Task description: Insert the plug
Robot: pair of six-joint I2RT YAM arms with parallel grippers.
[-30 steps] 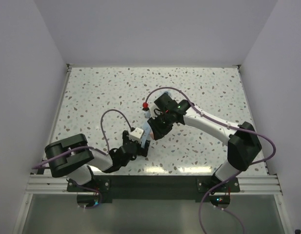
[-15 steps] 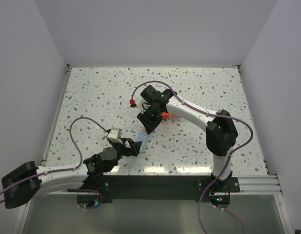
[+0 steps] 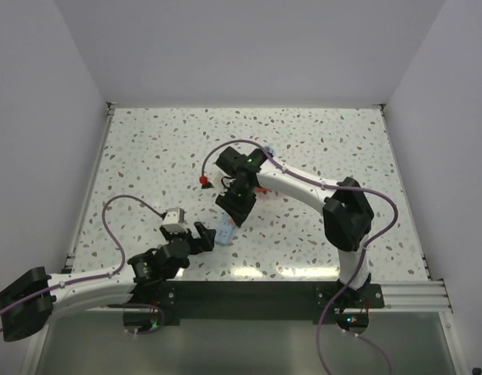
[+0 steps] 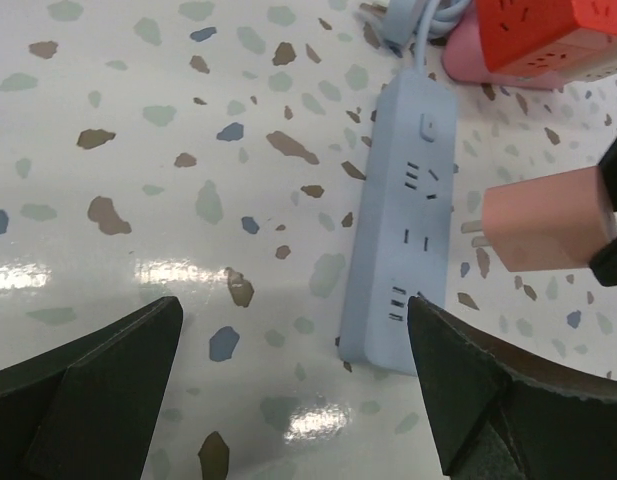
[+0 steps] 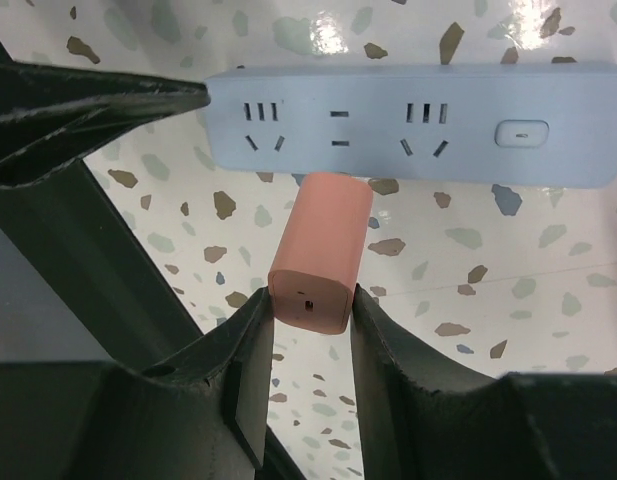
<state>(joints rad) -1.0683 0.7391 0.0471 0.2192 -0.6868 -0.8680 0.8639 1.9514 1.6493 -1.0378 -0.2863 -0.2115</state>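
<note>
The plug point(image 5: 323, 250), a small salmon block, is pinched at its back end by my right gripper point(image 5: 308, 300), which is shut on it. In the left wrist view the plug point(image 4: 548, 230) hangs just above the light blue power strip point(image 4: 403, 225), its metal prongs aimed at the middle sockets and still apart from them. The power strip point(image 5: 418, 125) lies flat on the speckled table. My left gripper point(image 4: 293, 395) stands open low at the strip's near end, one finger point(image 5: 88, 110) reaching to that end. From above, the right gripper point(image 3: 233, 209) covers the plug.
A bright red cube socket point(image 4: 553, 30) rests on a flat pink piece point(image 4: 466, 62) beyond the strip's far end, next to the strip's coiled cable point(image 4: 408, 18). The left gripper point(image 3: 203, 237) sits close to the strip point(image 3: 226, 233). White walls enclose the table.
The right gripper has carried the plug left and nearer, over the strip. The left arm has folded back low to the near left, its open gripper still by the strip's end.
</note>
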